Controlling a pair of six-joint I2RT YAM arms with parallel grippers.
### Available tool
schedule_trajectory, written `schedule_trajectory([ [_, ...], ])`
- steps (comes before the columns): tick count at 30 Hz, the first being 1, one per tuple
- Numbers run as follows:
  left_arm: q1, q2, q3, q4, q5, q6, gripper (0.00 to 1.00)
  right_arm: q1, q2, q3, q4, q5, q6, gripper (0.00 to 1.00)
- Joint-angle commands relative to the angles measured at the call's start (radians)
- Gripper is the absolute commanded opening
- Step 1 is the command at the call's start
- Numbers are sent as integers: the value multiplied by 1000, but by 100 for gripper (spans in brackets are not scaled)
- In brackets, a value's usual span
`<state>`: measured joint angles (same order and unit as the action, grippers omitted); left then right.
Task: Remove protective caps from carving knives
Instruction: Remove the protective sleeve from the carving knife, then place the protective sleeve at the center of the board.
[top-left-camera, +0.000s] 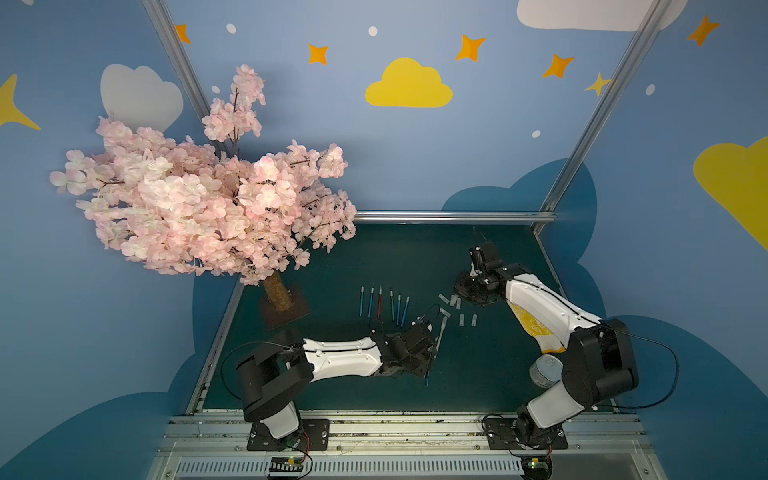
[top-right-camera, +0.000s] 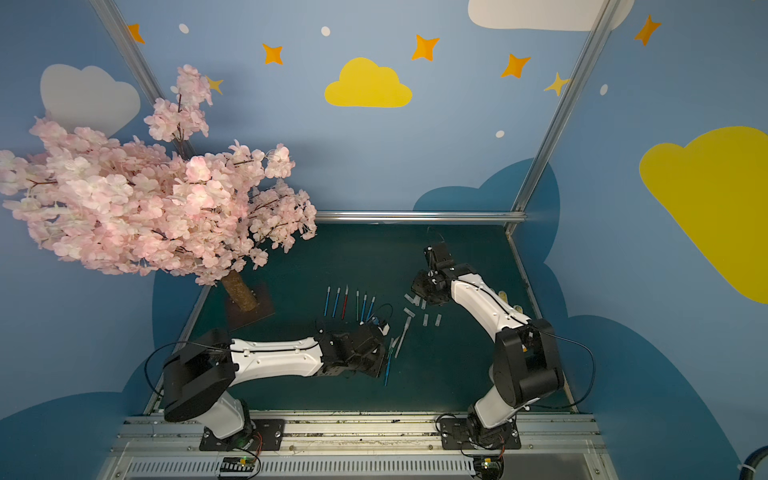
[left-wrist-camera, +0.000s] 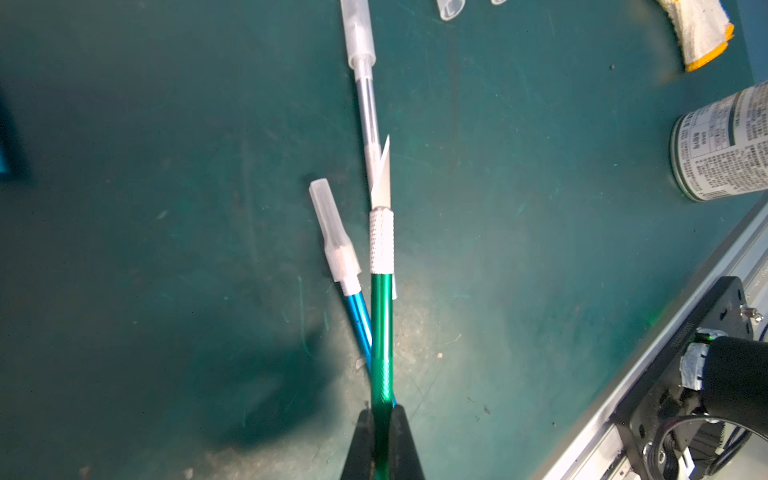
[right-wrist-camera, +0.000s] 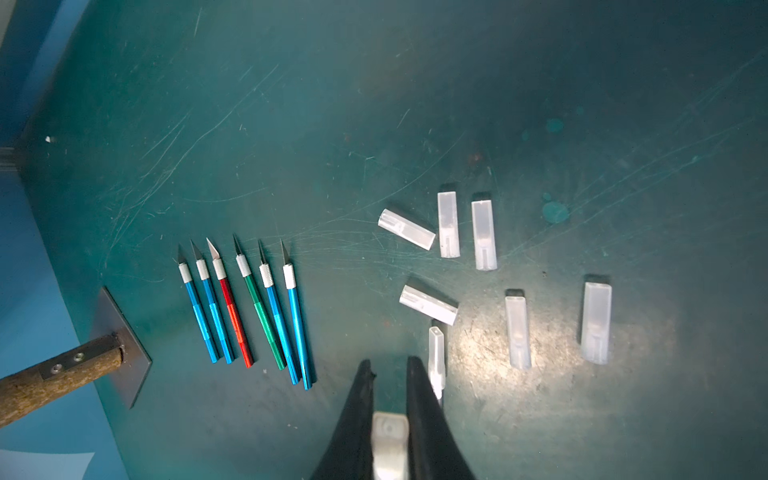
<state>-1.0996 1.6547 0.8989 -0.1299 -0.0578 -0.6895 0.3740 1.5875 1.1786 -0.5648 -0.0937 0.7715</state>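
My left gripper is shut on the handle of a green carving knife whose bare blade points away from it. Beside it lie a blue knife wearing a protective cap and a whitish knife, also capped. My right gripper is shut on a whitish cap above the mat, over several loose caps. Several uncapped knives lie in a row; both top views show the row. The left gripper sits just in front of the row.
A pink blossom tree on a plate base overhangs the mat's back left. A printed can and a white-and-yellow glove lie by the right arm. An aluminium rail bounds the front.
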Motion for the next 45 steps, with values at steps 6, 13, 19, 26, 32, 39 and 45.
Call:
schedule_trajectory([
  [6, 19, -57, 8, -45, -34, -29, 5, 2, -28, -32, -52, -5, -135, 4],
  [13, 59, -85, 3, -43, -23, -26, 5, 8, -39, -115, -56, -40, -200, 4],
  [19, 84, -101, -1, -39, -21, -24, 6, 18, -13, -164, -30, -38, -209, 5],
  [26, 93, -111, -10, -35, -19, -26, 6, 22, 30, -186, 10, -33, -196, 7],
  [32, 99, -114, -18, -29, -16, -30, 6, 25, 67, -184, 26, -28, -195, 10],
  [39, 105, -112, -15, -33, -11, -29, 6, 25, 106, -158, 31, -22, -202, 11],
  [45, 107, -111, -11, -36, -10, -29, 6, 23, 132, -125, 14, -7, -217, 14],
])
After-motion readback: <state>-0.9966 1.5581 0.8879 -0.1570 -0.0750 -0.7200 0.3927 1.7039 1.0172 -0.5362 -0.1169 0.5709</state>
